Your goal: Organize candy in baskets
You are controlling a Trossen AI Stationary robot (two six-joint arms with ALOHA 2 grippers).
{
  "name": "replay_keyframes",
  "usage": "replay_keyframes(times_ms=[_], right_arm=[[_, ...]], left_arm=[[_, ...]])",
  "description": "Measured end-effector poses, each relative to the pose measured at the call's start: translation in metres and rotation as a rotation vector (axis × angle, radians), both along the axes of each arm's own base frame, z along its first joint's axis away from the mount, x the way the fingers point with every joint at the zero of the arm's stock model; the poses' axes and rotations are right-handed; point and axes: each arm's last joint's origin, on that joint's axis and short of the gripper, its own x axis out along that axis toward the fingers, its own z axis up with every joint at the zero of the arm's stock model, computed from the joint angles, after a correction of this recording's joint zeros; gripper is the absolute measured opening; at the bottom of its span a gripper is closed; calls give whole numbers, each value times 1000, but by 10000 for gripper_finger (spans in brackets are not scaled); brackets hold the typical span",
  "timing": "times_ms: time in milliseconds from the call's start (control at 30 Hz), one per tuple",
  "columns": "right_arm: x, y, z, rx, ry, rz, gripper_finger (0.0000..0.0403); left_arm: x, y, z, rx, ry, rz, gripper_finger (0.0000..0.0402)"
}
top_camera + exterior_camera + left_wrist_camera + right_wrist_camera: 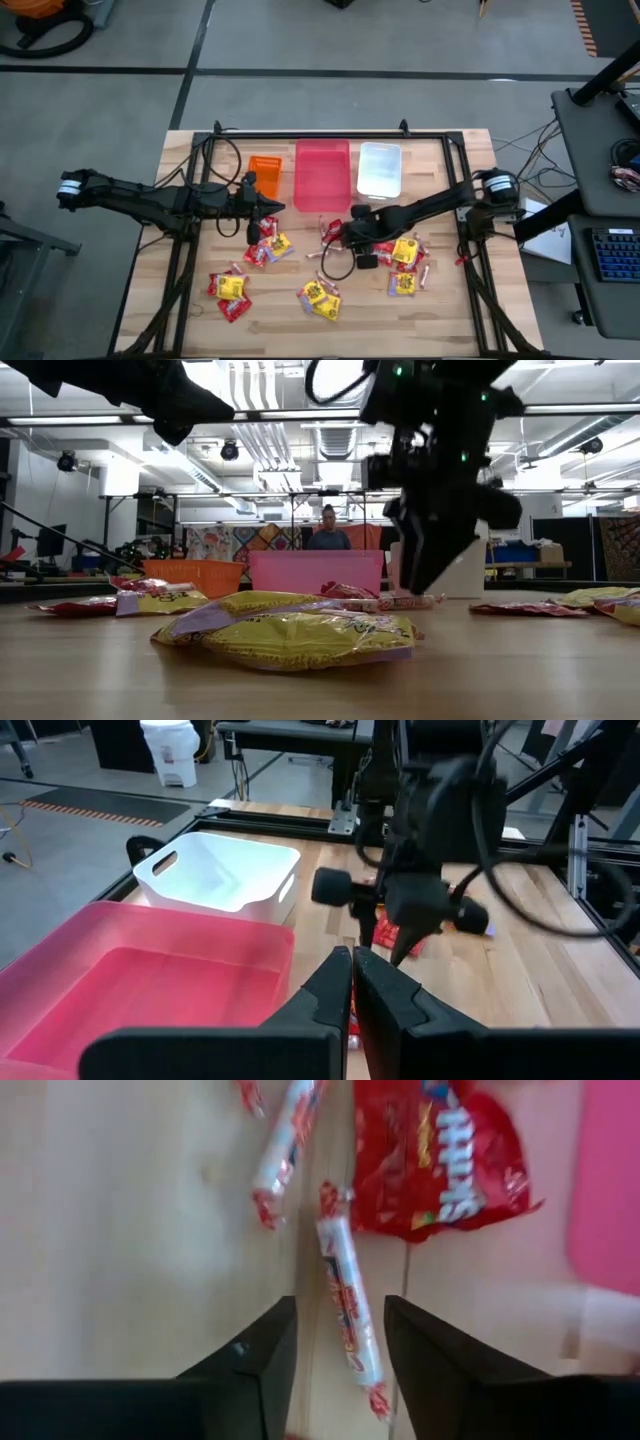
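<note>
The right claw (335,1370) hangs low over the worktop (450,320), its fingers apart with a red-and-white stick (348,1310) lying between them on the wood. The stick's long axis runs along the fingers, out from the gap toward a red packet (440,1165) whose edge it nearly meets; a second stick (280,1150) lies beside it, tilted a little off that line. Only the right wrist view shows this. From above the arm covers the spot, near the front of the pink bin (322,175).

The left claw (352,990) is pressed together, holding nothing, hovering by the front of the orange bin and facing the right arm.

The orange bin (264,176), pink bin and white bin (380,168) stand in a row at the back; pink and white look bare inside, orange cannot be judged. Yellow packets (324,298) and red ones lie scattered across the worktop. The low view shows a person (328,532) beyond the bins.
</note>
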Motion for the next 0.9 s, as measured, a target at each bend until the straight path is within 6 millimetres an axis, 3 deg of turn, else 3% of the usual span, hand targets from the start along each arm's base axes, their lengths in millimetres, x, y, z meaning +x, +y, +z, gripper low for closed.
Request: replay_keyframes(times_ms=[233, 467, 567, 900], right_arm=[[4, 0, -18, -11, 50, 0, 135], [5, -5, -24, 13, 70, 15, 58], [7, -10, -22, 15, 49, 9, 22], [3, -12, -3, 40, 18, 12, 8]], left_arm=[[0, 0, 0, -1, 0, 0, 0], [0, 0, 0, -22, -3, 5, 0], [0, 0, 0, -30, -5, 7, 0], [0, 0, 0, -33, -9, 9, 0]])
